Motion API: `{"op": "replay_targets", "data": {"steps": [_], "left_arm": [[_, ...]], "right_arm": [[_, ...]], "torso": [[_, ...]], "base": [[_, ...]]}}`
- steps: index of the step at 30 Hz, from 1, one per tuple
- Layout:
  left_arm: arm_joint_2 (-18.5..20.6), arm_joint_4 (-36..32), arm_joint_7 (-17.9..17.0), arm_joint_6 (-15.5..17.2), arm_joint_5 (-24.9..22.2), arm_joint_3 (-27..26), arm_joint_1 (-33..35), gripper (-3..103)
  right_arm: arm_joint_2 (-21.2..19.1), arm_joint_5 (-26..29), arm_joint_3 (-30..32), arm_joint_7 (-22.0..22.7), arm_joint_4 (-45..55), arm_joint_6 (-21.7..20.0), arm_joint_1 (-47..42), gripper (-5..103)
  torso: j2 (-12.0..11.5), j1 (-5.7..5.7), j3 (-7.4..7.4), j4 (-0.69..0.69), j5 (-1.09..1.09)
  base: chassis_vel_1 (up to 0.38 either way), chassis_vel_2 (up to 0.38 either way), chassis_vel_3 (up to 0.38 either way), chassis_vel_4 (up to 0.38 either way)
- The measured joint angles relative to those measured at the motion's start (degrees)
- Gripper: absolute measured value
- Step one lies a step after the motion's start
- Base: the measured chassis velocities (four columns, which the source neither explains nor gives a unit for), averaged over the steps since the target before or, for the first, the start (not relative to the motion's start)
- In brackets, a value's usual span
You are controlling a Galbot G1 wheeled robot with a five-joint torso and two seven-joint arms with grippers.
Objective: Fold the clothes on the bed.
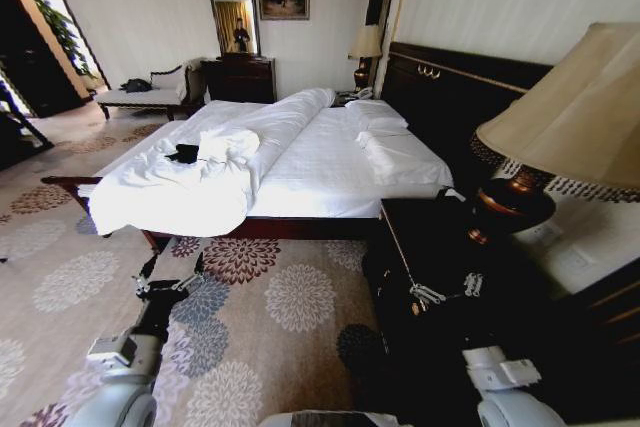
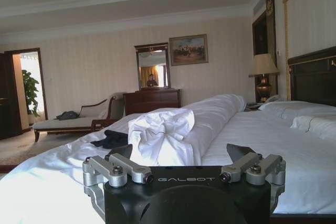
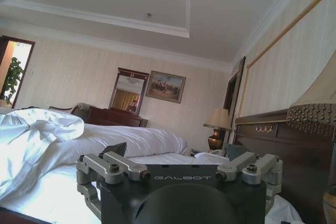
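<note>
The clothes are a small black crumpled heap on the bunched white duvet, near the foot of the bed. In the left wrist view the clothes lie beside a raised fold of duvet. My left gripper hangs open over the carpet, short of the bed's near side rail. In its own view the left gripper points at the mattress with nothing between its fingers. My right gripper is open above the dark nightstand, and in its own view the right gripper faces the bed and headboard.
A dark nightstand with a large shaded lamp stands close on my right. Patterned carpet lies between me and the bed. A white chaise, a dresser with a mirror and another lamp line the far wall.
</note>
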Motion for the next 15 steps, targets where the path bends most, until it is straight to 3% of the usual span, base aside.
{"op": "replay_targets", "data": {"steps": [15], "left_arm": [[0.1, 0.5, 0.0, -0.2, -0.2, 0.1, -0.3, 100]], "right_arm": [[-0.5, 1.1, -0.2, 0.1, -0.8, 0.0, 0.7, 100]], "torso": [[0.0, 0.00, 0.00, 0.00, 0.00]], "base": [[-0.030, 0.030, 0.030, -0.038]]}}
